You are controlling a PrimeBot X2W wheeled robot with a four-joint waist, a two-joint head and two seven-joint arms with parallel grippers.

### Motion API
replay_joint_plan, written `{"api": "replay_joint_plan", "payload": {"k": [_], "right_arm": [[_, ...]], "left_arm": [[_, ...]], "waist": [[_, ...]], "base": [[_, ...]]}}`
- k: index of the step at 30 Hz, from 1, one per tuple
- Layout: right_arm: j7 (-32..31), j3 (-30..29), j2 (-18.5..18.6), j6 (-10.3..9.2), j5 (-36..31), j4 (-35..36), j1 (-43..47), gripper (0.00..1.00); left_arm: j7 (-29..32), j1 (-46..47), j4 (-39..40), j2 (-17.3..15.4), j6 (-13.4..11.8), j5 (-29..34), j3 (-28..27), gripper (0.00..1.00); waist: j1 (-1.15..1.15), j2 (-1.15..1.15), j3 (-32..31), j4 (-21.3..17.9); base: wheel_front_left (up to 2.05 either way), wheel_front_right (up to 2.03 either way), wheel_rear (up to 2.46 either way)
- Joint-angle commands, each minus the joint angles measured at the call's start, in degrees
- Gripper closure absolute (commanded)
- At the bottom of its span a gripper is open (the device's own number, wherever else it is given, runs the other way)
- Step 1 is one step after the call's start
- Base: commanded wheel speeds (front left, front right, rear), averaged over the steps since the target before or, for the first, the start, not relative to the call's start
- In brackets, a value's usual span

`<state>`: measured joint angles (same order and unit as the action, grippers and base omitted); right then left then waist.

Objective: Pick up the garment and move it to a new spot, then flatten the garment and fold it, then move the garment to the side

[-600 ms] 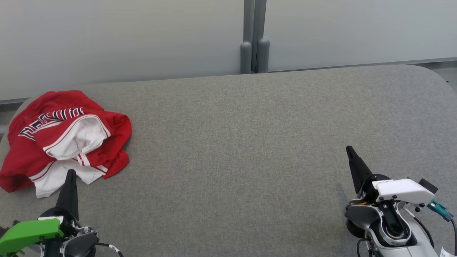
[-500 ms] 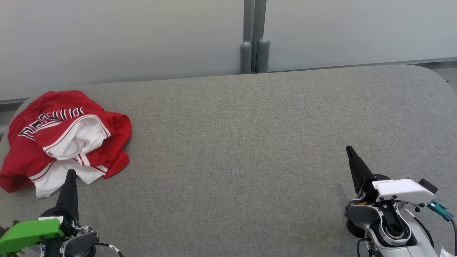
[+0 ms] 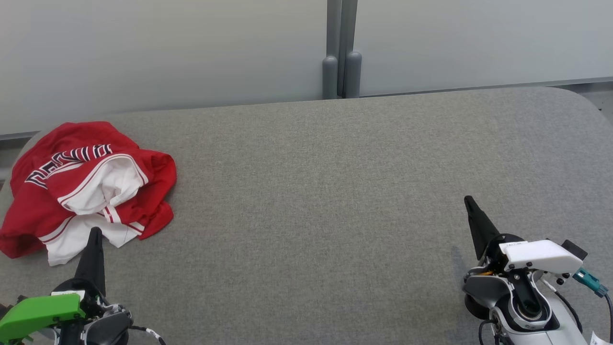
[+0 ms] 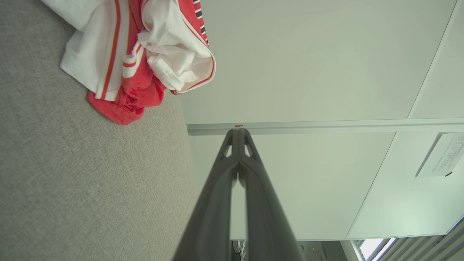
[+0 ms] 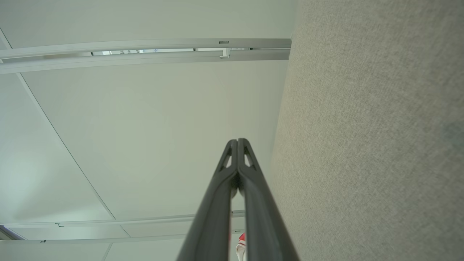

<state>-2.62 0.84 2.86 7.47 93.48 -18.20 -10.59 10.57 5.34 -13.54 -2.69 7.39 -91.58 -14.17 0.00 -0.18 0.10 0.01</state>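
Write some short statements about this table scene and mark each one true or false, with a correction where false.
1. The red and white garment lies crumpled at the left end of the table. True.
2. The left end effector grips the garment. False: it is shut and empty.
3. The right end effector is shut. True.
4. The garment is already folded flat. False: it is bunched up.

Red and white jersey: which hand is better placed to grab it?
Left. The left hand sits beside the crumpled red and white jersey; the right hand is far across the grey fabric table.
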Motion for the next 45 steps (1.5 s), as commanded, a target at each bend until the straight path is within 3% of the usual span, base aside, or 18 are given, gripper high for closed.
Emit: {"api": "replay_joint_plan", "payload": {"k": [1,45], "right_arm": [[-0.15,-0.12,0.08,0.04,-0.44,-0.09,-0.31,1.00],[-0.15,-0.13,0.07,0.04,-0.45,-0.09,-0.32,1.00]], "left_arm": [[0.11,0.64,-0.06,-0.36,0.32,-0.22,-0.05,1.00],[0.11,0.64,-0.06,-0.37,0.32,-0.22,-0.05,1.00]], "waist": [[0.00,0.18,0.00,0.00],[0.00,0.18,0.00,0.00]], "base": [[0.00,0.00,0.00],[0.00,0.00,0.00]]}}
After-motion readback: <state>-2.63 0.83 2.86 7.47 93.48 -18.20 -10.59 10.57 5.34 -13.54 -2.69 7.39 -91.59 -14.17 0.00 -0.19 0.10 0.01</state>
